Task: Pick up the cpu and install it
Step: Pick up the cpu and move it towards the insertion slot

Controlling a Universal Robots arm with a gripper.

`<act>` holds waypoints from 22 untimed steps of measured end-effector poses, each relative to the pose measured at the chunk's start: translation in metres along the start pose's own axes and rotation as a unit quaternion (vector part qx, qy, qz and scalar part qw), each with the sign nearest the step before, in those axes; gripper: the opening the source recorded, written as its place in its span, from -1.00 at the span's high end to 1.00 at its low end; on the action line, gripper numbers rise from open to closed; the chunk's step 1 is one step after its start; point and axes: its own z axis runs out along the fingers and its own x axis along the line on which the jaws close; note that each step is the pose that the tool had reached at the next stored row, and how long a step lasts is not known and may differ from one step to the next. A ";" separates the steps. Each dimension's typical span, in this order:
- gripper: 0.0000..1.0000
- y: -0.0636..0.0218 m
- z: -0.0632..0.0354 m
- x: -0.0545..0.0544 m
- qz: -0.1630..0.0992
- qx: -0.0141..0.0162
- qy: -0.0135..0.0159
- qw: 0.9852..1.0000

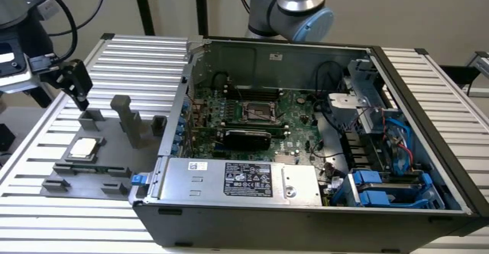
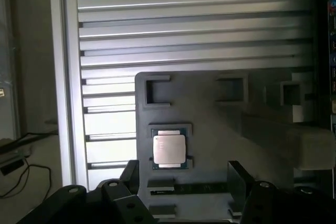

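The cpu (image 1: 84, 146) is a small square chip with a pale metallic top, lying flat in a holder on the grey fixture plate (image 1: 122, 168) at the exterior view's left. My gripper (image 1: 79, 100) hangs above the cpu's part of the plate and clear of it. In the wrist view the cpu (image 2: 169, 148) lies just ahead of my gripper (image 2: 184, 182), whose two dark fingers (image 2: 237, 179) stand wide apart with nothing between them. The motherboard's metal-framed socket (image 1: 260, 114) lies inside the open computer case (image 1: 306, 208).
Grey upright fixture blocks (image 1: 126, 119) rise from the plate between the cpu and the case wall. The case holds a power supply (image 1: 240, 179), cables and blue drive brackets (image 1: 382, 188). A ribbed aluminium table (image 1: 137, 54) lies under everything.
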 end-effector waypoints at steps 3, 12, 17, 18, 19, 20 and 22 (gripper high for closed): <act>-0.54 -0.0028 0.0053 0.000 0.000 0.000 0.000 1.000; -0.54 -0.0081 0.0214 0.000 0.000 0.000 0.000 1.000; -0.54 -0.0112 0.0303 0.000 0.000 0.000 0.000 1.000; -0.54 -0.0115 0.0322 0.000 0.001 0.000 0.000 1.000; -0.54 -0.0118 0.0339 0.000 0.001 0.000 0.000 1.000; -0.54 -0.0121 0.0357 0.000 0.001 0.000 0.000 1.000; -0.54 -0.0126 0.0393 0.000 0.001 0.000 0.000 1.000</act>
